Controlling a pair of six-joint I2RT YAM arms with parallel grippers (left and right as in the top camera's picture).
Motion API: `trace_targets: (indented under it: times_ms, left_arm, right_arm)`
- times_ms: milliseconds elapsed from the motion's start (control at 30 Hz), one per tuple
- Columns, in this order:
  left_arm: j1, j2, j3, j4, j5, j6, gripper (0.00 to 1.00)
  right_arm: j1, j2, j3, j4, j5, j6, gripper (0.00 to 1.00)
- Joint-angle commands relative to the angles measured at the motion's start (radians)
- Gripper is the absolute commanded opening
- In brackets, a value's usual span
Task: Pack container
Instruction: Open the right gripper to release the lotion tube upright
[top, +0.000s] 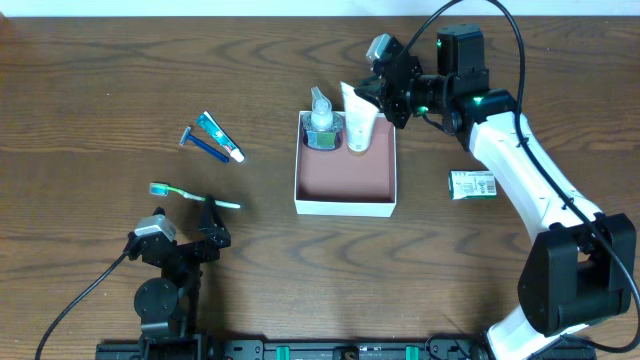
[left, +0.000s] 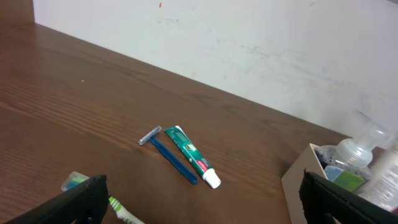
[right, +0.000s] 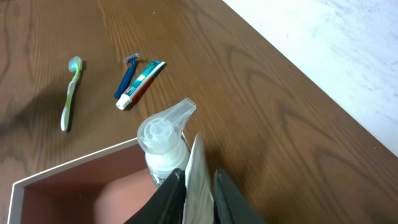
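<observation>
The container (top: 345, 178) is a square white-walled box with a pink-brown floor, at the table's middle. A clear pump bottle (top: 321, 118) and a white tube (top: 359, 120) stand at its far wall. My right gripper (top: 374, 97) is at the tube's top. In the right wrist view the tube's flat end (right: 199, 180) sits between the fingers of my right gripper (right: 200, 194). One finger touches it; a thin gap shows at the other. My left gripper (top: 187, 218) is open and empty by the green toothbrush (top: 190, 194).
A blue razor (top: 203, 146) and a green toothpaste tube (top: 219, 137) lie together left of the container. A small green-printed packet (top: 471, 184) lies on the table to its right. The right arm reaches in from the right over the container's far corner.
</observation>
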Motion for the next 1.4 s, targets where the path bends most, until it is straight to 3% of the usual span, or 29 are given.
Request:
trace_targets:
  times_ms: [0,367,467,767,1033,1367]
  left_arm:
    - [-0.003,-0.006,-0.014,-0.039,0.011,0.016,0.98]
    - [-0.003,-0.006,-0.014,-0.039,0.011,0.016,0.98]
    - [-0.003,-0.006,-0.014,-0.039,0.011,0.016,0.98]
    - [-0.003,-0.006,-0.014,-0.039,0.011,0.016,0.98]
    - [-0.003,-0.006,-0.014,-0.039,0.011,0.016,0.98]
    - [-0.003,-0.006,-0.014,-0.039,0.011,0.016,0.98]
  right_arm:
    - [0.010,0.003,0.020,0.002,-0.016,-0.008,0.18]
    - [0.010,0.003,0.020,0.038,-0.016,0.032,0.26]
    - [0.009,0.003,0.020,0.040,-0.016,0.034,0.21]
    - [0.007,0.003,0.020,-0.066,-0.016,0.017,0.18]
    - [0.002,0.003,0.020,-0.090,-0.016,-0.059,0.01]
    - [0.003,0.003,0.020,-0.070,-0.016,-0.179,0.01]
